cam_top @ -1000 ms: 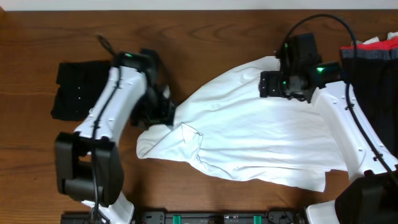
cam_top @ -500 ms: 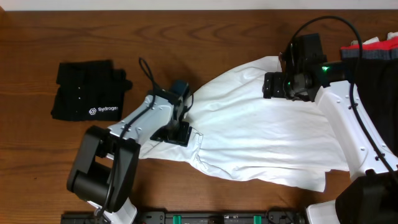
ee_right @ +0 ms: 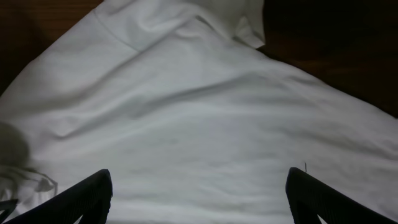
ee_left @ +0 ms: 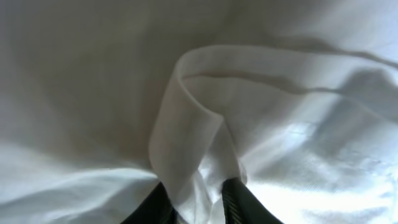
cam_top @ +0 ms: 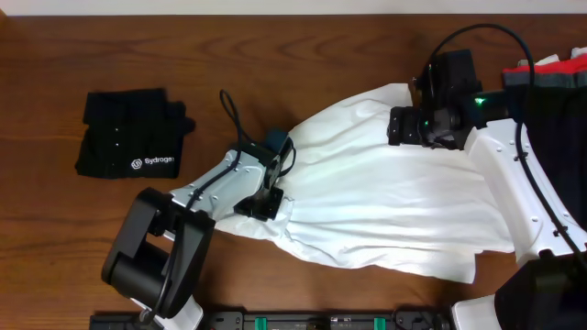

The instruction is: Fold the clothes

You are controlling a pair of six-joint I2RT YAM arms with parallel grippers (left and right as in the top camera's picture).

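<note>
The white T-shirt (cam_top: 394, 202) lies spread and wrinkled across the middle of the wooden table (cam_top: 55, 247). My left gripper (cam_top: 261, 203) sits low at the shirt's left edge. In the left wrist view its two dark fingers (ee_left: 239, 200) are on either side of a raised fold of the white fabric (ee_left: 186, 118), and this gripper (ee_left: 198, 194) is partly open. My right gripper (cam_top: 404, 126) hangs over the shirt's upper right part. Its fingers (ee_right: 87, 194) stand far apart above flat white cloth (ee_right: 199, 124), with nothing between them.
A folded black shirt with white "Sydrogen" lettering (cam_top: 128, 136) lies at the left. A heap of dark and red clothes (cam_top: 550, 101) fills the right edge, beside the right arm. Bare wood shows at the back and the front left.
The left arm swung right from the shirt's left border onto its edge, uncovering the black shirt. Its jaws then partly closed around a fold. The right gripper barely moved.
</note>
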